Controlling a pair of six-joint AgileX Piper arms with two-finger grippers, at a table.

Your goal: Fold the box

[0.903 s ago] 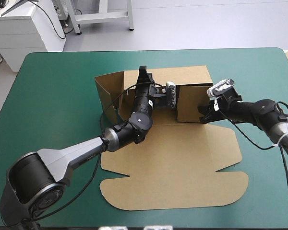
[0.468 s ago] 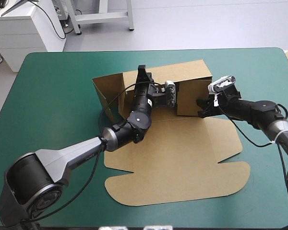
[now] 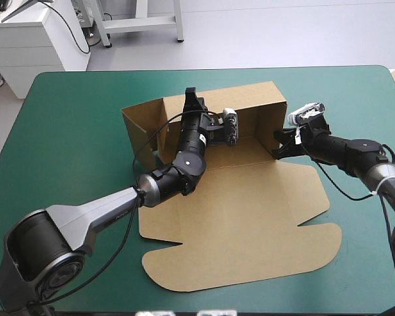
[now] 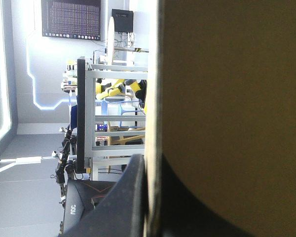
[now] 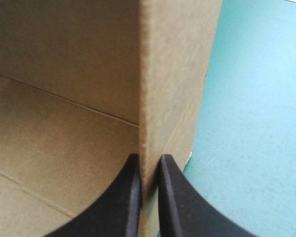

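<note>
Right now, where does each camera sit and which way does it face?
High view: above, behind the robot, looking down at table, box, left arm, right arm.
Left wrist view: on that wrist, along the left gripper shut on the top panel.
Right wrist view: along the right gripper shut on the right wall.
Shared: all show the box.
</note>
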